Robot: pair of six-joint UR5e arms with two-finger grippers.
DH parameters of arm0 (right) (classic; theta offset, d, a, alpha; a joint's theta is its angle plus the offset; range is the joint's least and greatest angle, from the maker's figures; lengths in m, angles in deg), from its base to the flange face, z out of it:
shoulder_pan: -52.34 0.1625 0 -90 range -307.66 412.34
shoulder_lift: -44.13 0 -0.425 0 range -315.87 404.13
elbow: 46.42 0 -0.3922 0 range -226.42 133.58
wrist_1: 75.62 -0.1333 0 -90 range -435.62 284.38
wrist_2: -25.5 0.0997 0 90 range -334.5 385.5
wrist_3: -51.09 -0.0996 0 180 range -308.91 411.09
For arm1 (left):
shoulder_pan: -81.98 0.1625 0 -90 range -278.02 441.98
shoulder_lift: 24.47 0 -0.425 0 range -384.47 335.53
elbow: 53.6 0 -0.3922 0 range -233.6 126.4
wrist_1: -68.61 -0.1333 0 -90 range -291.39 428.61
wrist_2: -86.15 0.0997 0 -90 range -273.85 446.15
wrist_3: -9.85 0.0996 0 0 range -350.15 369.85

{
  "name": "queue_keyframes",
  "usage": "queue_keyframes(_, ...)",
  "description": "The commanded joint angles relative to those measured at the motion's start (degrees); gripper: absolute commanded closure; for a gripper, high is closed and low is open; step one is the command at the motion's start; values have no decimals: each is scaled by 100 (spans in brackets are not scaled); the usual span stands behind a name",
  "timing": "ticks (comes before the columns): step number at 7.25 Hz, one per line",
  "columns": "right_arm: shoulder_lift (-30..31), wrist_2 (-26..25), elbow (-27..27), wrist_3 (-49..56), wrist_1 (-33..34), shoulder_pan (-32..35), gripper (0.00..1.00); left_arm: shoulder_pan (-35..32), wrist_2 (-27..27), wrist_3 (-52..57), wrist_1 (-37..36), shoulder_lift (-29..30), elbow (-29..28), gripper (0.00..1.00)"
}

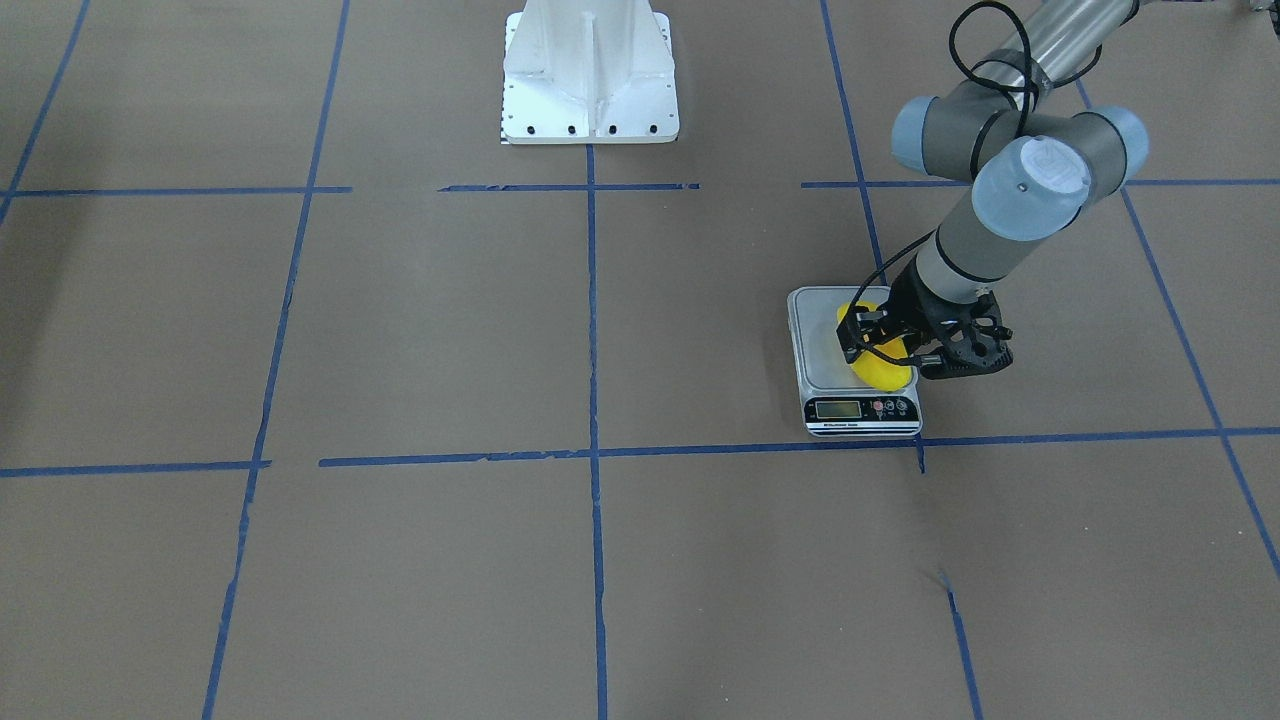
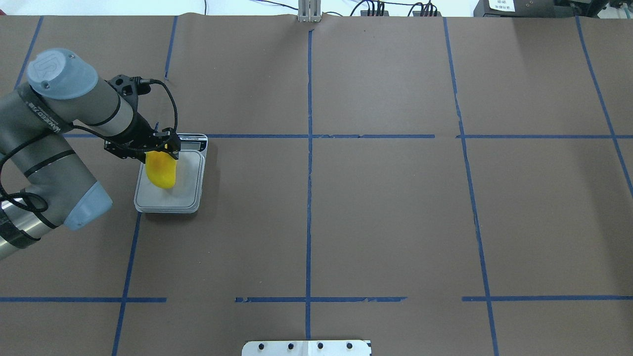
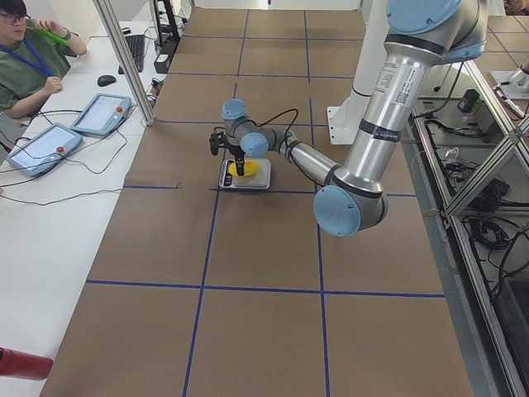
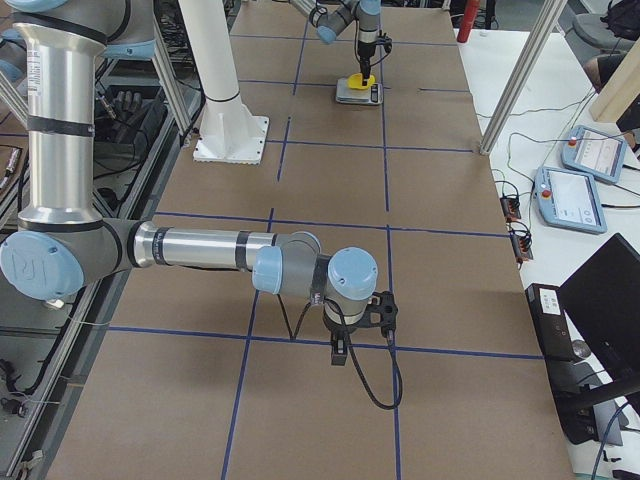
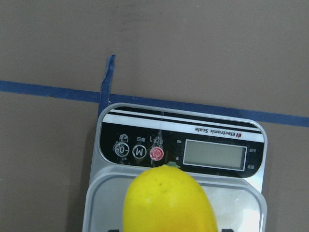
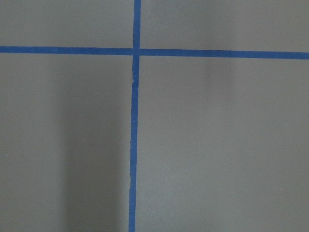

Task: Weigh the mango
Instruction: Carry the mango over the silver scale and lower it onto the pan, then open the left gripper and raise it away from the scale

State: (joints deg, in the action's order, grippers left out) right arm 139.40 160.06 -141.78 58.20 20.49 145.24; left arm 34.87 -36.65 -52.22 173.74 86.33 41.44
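The yellow mango (image 1: pixel 884 373) is over the platform of the small digital scale (image 1: pixel 818 345), on the robot's left half of the table. My left gripper (image 1: pixel 872 336) is opening at the mango's far end; in the overhead view the gripper (image 2: pixel 161 150) covers that end while the rest of the mango (image 2: pixel 161 174) lies over the scale (image 2: pixel 188 195). I cannot tell whether the mango rests on the platform. The left wrist view shows the mango (image 5: pixel 169 203) below the scale's display (image 5: pixel 216 154), which is unreadable. My right gripper (image 4: pixel 362 318) shows only in the exterior right view, low over bare table; it is open.
The table is brown paper with a grid of blue tape lines (image 2: pixel 309 148). The white robot base (image 1: pixel 590 75) stands at the table's near edge by the robot. A person (image 3: pixel 29 58) and teach pendants (image 3: pixel 99 112) are at a side table.
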Motion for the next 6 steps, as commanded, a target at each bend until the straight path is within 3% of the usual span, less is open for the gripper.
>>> queue_keyframes(1,0,0,0,0,4,0,0,-201,-7,29,-168,-301,738,0)
queue_keyframes(2,0,0,0,-9,-5,0,0,-454,-7,359,-395,-408,1048,0)
queue_keyframes(5,0,0,0,0,4,0,0,-2112,-156,3315,-1536,-654,990,0)
queue_keyframes(6,0,0,0,0,4,0,0,-2727,-609,4551,-1575,-1047,764,0)
